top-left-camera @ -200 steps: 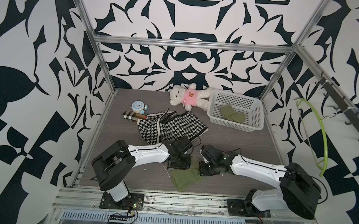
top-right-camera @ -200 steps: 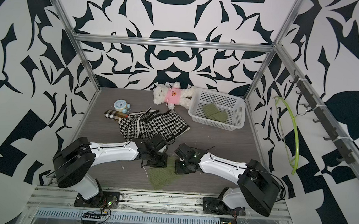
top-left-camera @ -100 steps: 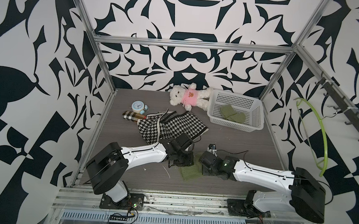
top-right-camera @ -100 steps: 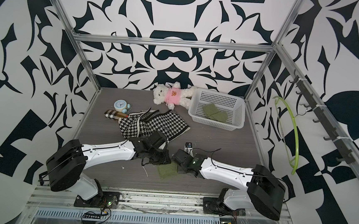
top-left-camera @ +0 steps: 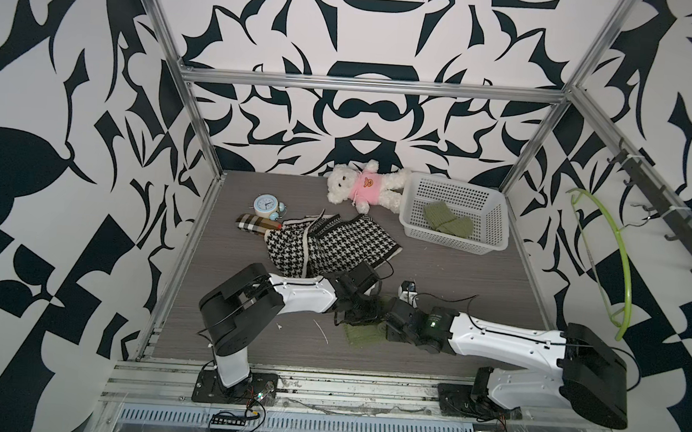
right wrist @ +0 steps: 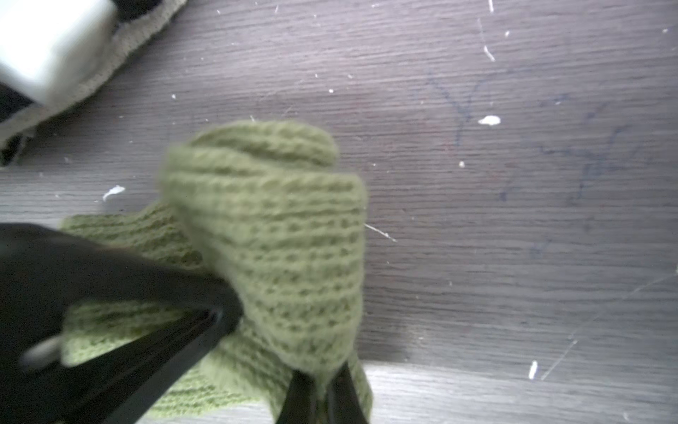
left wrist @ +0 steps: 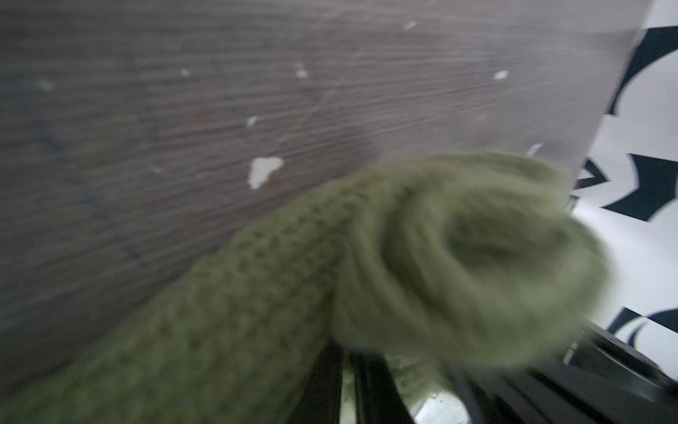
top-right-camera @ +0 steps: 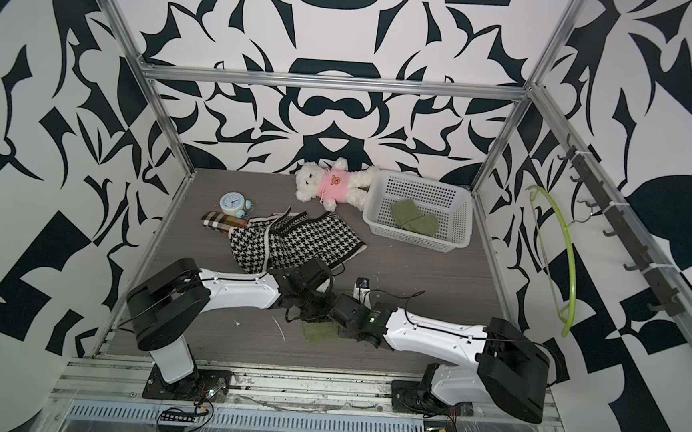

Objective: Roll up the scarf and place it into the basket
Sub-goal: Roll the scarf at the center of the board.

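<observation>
While the green scarf [right wrist: 279,238] is only partly rolled and lies on the desk [top-left-camera: 244,335] near its front edge, pinched by the clenched right gripper [right wrist: 319,389] (for the left gripper [left wrist: 400,381] I cannot tell the state), bringing it into the far basket [top-left-camera: 454,194] remains to do.

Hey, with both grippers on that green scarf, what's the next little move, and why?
Probably one more turn of the roll toward the flat tail. The green scarf is only partly rolled, pinched by the right gripper and left gripper, so it isn't ready for the basket.
</observation>
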Controlling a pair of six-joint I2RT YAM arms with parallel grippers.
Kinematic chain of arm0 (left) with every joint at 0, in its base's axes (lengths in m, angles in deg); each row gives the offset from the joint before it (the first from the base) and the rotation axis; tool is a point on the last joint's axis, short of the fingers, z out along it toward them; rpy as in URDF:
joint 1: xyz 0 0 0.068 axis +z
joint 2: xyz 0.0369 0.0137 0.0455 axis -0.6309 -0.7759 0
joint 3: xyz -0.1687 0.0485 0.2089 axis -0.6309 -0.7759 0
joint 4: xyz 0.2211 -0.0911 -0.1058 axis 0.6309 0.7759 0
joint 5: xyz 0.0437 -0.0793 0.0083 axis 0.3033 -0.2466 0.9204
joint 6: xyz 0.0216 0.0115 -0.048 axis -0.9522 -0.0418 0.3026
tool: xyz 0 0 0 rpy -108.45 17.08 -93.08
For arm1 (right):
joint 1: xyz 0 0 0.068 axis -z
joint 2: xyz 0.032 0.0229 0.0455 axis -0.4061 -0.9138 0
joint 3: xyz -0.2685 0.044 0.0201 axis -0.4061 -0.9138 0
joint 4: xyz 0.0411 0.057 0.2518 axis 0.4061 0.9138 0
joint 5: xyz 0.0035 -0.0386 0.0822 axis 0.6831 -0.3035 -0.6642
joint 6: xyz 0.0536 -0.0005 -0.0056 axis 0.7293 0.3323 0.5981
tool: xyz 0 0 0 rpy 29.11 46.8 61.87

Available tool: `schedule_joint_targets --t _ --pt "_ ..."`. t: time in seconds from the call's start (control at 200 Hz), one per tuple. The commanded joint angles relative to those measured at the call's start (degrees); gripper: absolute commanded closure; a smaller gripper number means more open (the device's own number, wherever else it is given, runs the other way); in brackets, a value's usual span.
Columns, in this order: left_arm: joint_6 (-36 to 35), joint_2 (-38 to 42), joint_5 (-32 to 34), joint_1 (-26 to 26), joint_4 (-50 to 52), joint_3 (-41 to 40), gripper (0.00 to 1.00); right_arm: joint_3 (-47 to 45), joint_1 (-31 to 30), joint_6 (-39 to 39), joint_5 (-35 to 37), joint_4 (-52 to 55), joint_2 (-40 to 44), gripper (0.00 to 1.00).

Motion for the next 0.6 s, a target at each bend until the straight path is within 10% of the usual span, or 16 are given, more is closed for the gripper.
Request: schedule_joint_targets --t 0.0,0.215,0.595 --pt "0.6 -2.99 1.26 -0.06 5.63 1.14 0.9 0.23 -0.38 0.61 3.22 2.41 2.41 1.0" --pt "1.98 -5.9 3.3 0.09 10.22 0.08 0.94 1.47 1.75 -0.85 5.39 9.02 6.37 0.55" --pt "1.48 -7.1 2.35 0.11 10.15 -0.25 0.95 1.39 17.35 -13.79 -3.78 9.5 3.85 0.46"
